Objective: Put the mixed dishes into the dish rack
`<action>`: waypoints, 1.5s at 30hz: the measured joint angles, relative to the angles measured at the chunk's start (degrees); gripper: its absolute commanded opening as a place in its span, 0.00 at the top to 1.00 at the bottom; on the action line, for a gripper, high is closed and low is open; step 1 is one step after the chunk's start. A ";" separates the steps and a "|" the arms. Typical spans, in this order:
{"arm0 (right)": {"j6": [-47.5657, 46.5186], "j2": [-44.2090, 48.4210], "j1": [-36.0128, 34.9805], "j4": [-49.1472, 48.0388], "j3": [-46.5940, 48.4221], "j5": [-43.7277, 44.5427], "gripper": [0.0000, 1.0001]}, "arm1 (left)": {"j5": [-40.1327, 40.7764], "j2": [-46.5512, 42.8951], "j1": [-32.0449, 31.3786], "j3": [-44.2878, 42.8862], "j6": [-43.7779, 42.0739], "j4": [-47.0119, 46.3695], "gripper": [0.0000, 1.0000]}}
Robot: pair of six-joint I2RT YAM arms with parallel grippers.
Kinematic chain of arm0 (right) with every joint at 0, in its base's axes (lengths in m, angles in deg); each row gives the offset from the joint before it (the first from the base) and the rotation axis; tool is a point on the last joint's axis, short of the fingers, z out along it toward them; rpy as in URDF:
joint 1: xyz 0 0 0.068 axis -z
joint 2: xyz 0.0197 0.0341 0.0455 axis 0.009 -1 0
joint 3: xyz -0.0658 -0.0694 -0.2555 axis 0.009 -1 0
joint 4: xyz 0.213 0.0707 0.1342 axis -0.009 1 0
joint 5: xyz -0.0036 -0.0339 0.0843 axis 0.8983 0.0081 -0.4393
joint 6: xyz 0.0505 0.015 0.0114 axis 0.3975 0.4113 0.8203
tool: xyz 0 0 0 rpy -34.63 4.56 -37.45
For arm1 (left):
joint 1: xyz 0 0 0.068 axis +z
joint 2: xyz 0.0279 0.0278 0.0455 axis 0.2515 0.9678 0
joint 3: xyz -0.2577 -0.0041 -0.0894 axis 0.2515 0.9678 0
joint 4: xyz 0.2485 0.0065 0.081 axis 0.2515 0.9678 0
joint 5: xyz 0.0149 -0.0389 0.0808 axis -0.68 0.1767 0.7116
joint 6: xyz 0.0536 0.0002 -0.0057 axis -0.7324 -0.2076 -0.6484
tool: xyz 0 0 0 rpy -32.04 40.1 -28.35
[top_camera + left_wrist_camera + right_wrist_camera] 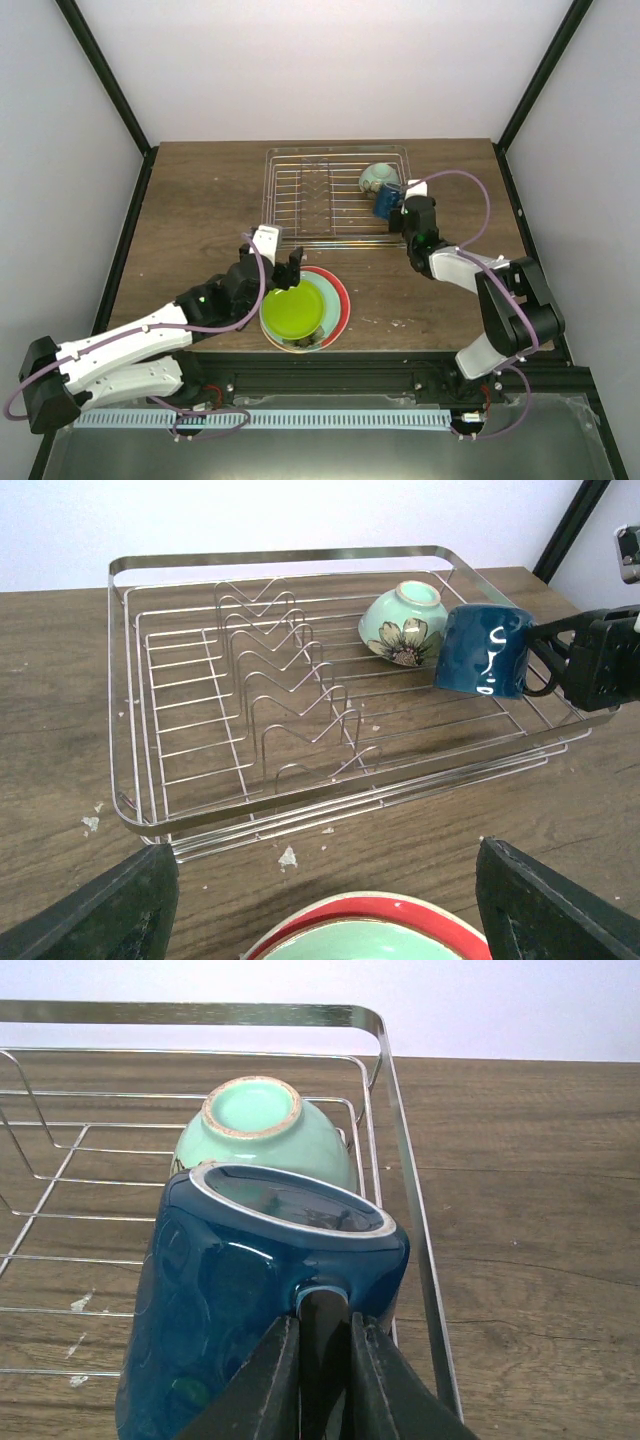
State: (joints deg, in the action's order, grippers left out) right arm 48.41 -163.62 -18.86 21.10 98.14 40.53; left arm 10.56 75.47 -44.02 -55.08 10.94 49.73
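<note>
R gripper [322,1335] jaws clamped on handle of small dark-blue glazed mug [250,1290], tilted over silver wire dish rack [280,558] at upper right, just beside mint-green bowl [405,625]. L gripper [285,268] jaws spread, empty, above lime-green plate [290,315]. Risk: mug knocks bowl or snags rack rim if lowered skewed.

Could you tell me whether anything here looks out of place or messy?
Small white flecks lie scattered on the table in front of the dish rack. The mint bowl rests upside down inside it. Nothing looks broken.
</note>
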 measured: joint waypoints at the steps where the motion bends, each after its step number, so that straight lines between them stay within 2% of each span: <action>1: -0.22 -0.42 -0.02 -0.37 0.00 0.13 0.99 | 0.00 -0.07 0.09 0.00 0.00 -0.02 0.17; 8: -1.90 -1.18 -0.11 -2.56 0.00 0.72 0.99 | 0.04 -0.26 0.52 0.00 0.00 -0.15 0.17; 12: -2.38 -1.22 -0.11 -2.08 0.02 0.24 0.91 | 0.04 -0.26 0.59 0.22 0.04 -0.35 0.17; 17: -2.64 -1.33 -0.15 -0.44 0.13 -0.42 0.89 | 0.04 -0.57 0.68 0.90 0.11 -0.55 0.17; 25: -2.43 -1.84 -0.31 1.77 1.20 -1.40 0.69 | 0.04 -1.27 0.85 1.68 0.31 -0.55 0.17; 35: -0.07 0.79 -0.33 8.59 1.46 -4.28 0.55 | 0.02 -1.64 0.87 1.95 0.81 -0.52 0.16; 45: 3.10 6.10 -0.33 16.79 1.64 -6.45 0.32 | -0.33 -1.79 0.96 2.14 1.38 -0.55 0.16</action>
State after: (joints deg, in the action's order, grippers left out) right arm 51.52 -157.52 -19.19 37.89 99.78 34.08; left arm 10.23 73.67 -43.06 -52.94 12.32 49.18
